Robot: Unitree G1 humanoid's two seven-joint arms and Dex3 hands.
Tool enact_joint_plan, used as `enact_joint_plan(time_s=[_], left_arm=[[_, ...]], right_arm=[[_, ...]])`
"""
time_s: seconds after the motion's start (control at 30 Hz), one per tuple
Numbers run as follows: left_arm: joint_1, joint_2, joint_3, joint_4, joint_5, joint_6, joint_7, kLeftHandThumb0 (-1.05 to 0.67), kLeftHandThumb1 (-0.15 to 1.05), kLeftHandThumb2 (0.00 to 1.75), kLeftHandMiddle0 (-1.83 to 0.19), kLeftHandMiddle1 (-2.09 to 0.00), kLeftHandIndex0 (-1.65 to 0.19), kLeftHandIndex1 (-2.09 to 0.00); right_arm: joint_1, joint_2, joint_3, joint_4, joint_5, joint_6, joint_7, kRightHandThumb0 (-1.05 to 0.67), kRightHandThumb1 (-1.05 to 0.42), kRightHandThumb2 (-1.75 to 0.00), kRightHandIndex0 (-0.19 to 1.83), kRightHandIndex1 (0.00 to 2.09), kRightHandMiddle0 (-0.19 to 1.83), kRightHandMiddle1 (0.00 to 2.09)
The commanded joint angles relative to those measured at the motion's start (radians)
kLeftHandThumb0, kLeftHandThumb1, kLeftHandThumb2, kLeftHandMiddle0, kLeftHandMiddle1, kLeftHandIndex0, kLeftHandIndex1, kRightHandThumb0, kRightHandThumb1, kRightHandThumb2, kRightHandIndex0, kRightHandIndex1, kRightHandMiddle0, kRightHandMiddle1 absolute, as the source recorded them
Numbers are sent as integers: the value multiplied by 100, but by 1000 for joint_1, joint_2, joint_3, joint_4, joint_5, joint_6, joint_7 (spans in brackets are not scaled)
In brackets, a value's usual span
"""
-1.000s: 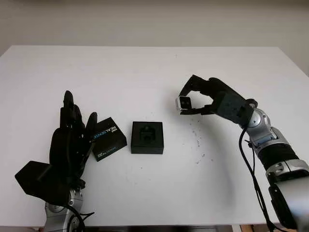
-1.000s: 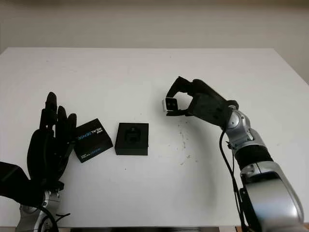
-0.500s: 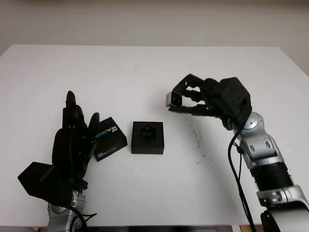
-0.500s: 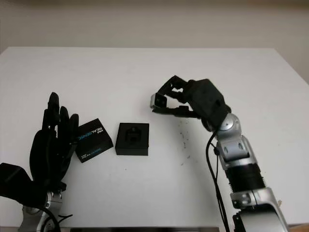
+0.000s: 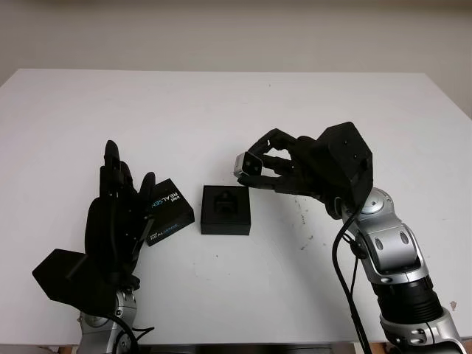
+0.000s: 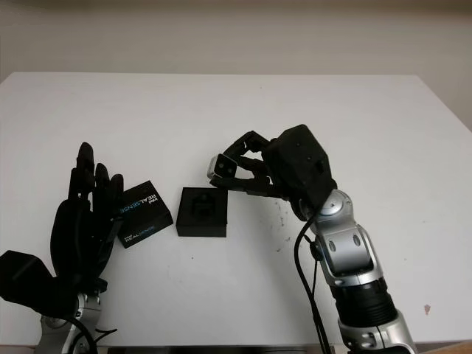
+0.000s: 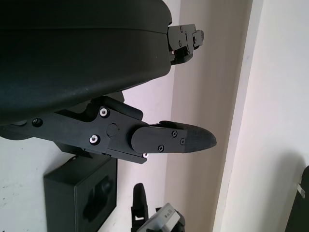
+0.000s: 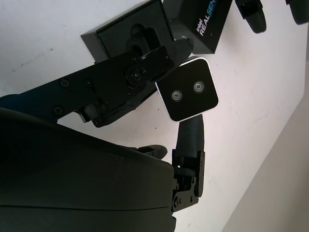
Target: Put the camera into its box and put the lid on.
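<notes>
Camera held above the box

The right hand (image 5: 295, 166) grips the camera (image 5: 249, 162) in its fingers, just above the open black box's (image 5: 226, 210) far right corner. The lid (image 5: 166, 212) lies left of the box, beside the open left hand (image 5: 114, 221), on the worktop (image 5: 221, 103).

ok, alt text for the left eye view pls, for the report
The robot's right hand holds a small silver camera in its fingertips, above the white table and just up and right of an open black box. The box's lid, printed REALSENSE, lies left of the box. The open left hand is raised beside the lid.
</notes>
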Motion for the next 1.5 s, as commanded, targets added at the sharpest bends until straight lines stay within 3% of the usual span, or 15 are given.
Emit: enact_joint_plan(time_s=[0.0,0.2,0.37,0.5,1.1,1.27,1.47], left_arm=[[2,-5,-5,-13,11,-11,7,-54,105,32,6,-5,12,-5],[2,-7,-10,-8,12,-19,12,-54,105,32,6,-5,13,-5],[9,-10,-13,-16,11,-19,16,-52,105,33,7,-5,13,-5],[13,-14,-13,-14,6,-27,15,-52,105,33,7,-5,13,-5],[19,-13,-13,-13,14,-34,14,-51,105,34,8,-5,13,-5],[16,-17,-16,-12,21,-34,19,-51,105,34,7,-6,13,-5],[16,-18,-18,-8,26,-38,21,-52,105,34,7,-6,13,-5]], right_arm=[[0,-1,8,-4,1,-8,2,-34,-102,-6,32,7,16,209],[-11,-6,45,42,-20,-70,7,-34,-102,-5,34,8,15,209],[-4,-29,91,125,-77,-264,16,-37,-99,-4,36,9,22,209],[-6,-27,99,160,-100,-319,22,-38,-98,-5,36,9,30,209],[-9,-9,124,154,-143,-255,59,-36,-97,-5,35,8,27,206],[-5,10,127,108,-153,-156,57,-37,-98,-6,36,9,26,209],[10,22,137,86,-162,-139,46,-39,-99,-6,36,9,29,209]])
